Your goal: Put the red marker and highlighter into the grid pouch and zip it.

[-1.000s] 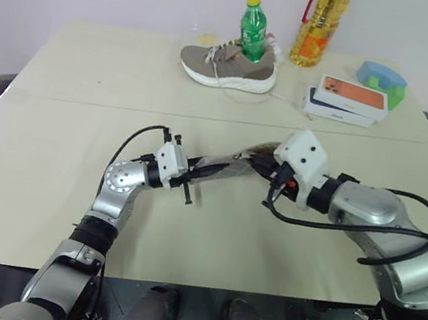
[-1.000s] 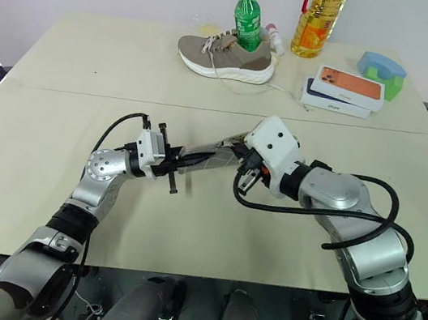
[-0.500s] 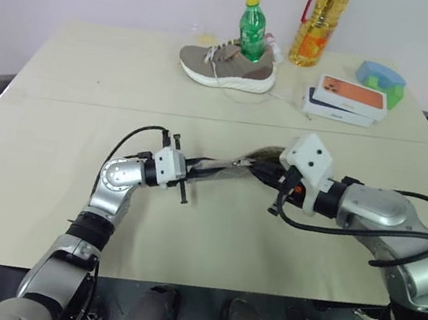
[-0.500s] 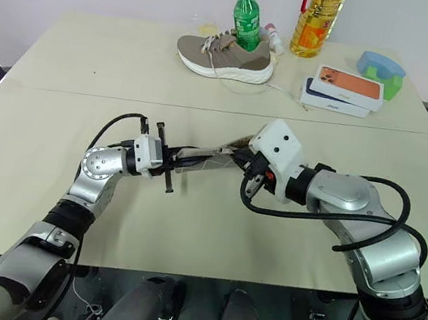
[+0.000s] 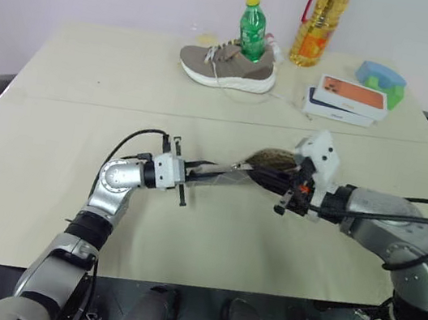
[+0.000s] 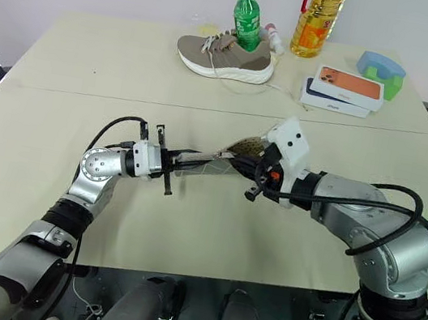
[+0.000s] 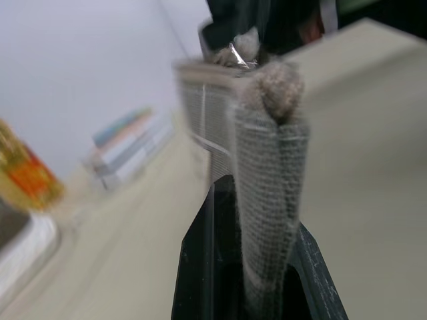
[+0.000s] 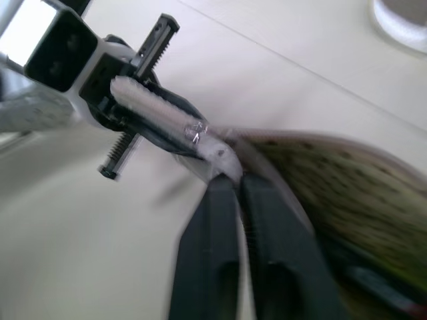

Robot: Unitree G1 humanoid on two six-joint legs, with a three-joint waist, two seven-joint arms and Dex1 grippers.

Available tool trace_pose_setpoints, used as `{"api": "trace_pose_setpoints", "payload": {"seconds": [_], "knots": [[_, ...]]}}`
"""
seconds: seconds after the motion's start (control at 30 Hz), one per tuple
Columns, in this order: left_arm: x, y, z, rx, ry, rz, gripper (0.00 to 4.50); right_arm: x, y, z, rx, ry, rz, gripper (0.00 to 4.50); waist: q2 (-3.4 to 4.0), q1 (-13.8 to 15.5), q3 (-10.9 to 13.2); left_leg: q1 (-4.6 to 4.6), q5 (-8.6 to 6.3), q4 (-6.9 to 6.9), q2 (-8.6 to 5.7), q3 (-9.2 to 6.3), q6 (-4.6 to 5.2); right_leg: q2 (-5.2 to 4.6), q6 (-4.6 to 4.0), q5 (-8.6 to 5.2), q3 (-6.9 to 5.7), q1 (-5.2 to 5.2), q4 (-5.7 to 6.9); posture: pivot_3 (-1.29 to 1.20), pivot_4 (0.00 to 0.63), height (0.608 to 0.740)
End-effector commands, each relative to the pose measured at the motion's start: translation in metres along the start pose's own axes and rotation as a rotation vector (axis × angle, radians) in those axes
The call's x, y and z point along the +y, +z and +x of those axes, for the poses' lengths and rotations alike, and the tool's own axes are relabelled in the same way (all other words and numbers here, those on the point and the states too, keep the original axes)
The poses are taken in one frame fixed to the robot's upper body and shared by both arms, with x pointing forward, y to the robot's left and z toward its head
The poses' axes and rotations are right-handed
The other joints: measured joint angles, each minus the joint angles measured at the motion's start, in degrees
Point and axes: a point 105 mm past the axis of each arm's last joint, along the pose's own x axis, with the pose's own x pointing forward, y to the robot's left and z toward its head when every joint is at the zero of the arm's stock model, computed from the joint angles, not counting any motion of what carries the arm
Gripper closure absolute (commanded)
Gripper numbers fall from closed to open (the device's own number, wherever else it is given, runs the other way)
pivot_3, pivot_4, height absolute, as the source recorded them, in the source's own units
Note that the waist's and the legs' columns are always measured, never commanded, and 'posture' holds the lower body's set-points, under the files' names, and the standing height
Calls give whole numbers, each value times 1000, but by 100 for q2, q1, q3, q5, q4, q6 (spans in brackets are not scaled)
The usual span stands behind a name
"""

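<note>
The flat grey fabric grid pouch with white lines (image 6: 212,161) hangs above the beige table (image 6: 62,85), stretched between both arms. The left gripper (image 6: 185,159) is clamped on one end; the right gripper (image 8: 233,183) pinches the mouth end, fingers nearly together

Grid pouch (image 5: 232,171): grey fabric w/ white grid lines, held up off the table, stretched roughly level along a 9-to-3 line at mid-table. 9 o'clock end pinched flat, 3 o'clock end gapes open, dotted olive lining showing. Contents too blurred to tell.
</note>
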Motion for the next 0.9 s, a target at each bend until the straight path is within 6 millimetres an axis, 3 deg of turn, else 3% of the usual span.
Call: {"api": "trace_pose_setpoints", "payload": {"seconds": [0.03, 0.3, 0.43, 0.57, 0.9], "knots": [[4, 3, -2, 4, -3, 55, 4500, 5, 10, -3, -46, -1, -61, 2180, 0, 15, 0, 0, 0, 0, 1, -1, 0, 0, 0, 0, -1, 1, 0, 0, 150, 740], [2, 6, 0, -15, -16, 84, 4500, -13, 0, -17, 1, -31, 23, 2180, -1, 25, 0, 0, -2, 3, -1, -1, 4, -2, 0, 0, 0, 4, 0, 0, 150, 740], [2, 7, 2, -21, -17, 91, 4500, -17, -11, -17, 92, -53, -149, 2180, 0, 22, 0, 0, -4, 2, -2, 0, 8, -3, 0, 0, 0, 3, 0, 0, 150, 740], [0, 7, 2, -25, -25, 83, 4500, -22, -25, -13, 203, -59, -472, 2180, -1, 17, 0, 0, -5, 1, -1, 4, 9, -1, 1, 0, -2, 1, 0, 0, 150, 740], [-4, 9, 4, -38, -38, 69, 4500, -9, -16, 12, 147, 30, -760, 2180, -2, 18, 1, 0, 1, 5, 0, 4, -2, 0, 1, 0, -1, 2, 0, 0, 150, 740]]}}
